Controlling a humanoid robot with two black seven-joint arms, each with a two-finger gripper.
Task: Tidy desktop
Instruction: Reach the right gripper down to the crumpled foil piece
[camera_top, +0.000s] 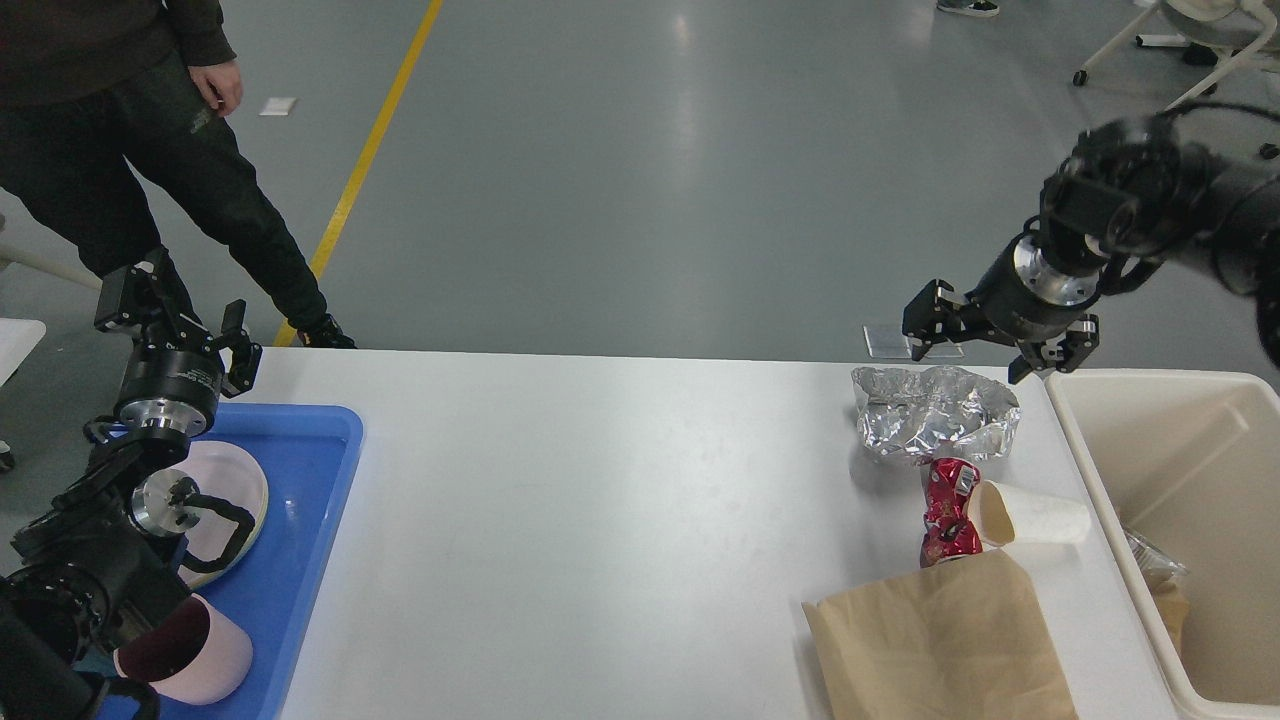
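The white desktop (600, 520) fills the lower half of the head view. At its right end lie a crumpled foil sheet (935, 410), a crushed red can (948, 510), a white paper cup (1035, 515) on its side and a brown paper bag (940, 640). My right gripper (975, 352) is open and empty, high above the far edge of the foil. My left gripper (178, 318) is open and empty, raised above the far end of the blue tray (300, 520).
The blue tray holds a pink plate (235, 480) and a pink cup (195, 650) on its side. A cream bin (1180, 460) with some wrappers in it stands against the table's right edge. A person (150, 150) stands at the far left; a chair (1190, 60) stands at the far right.
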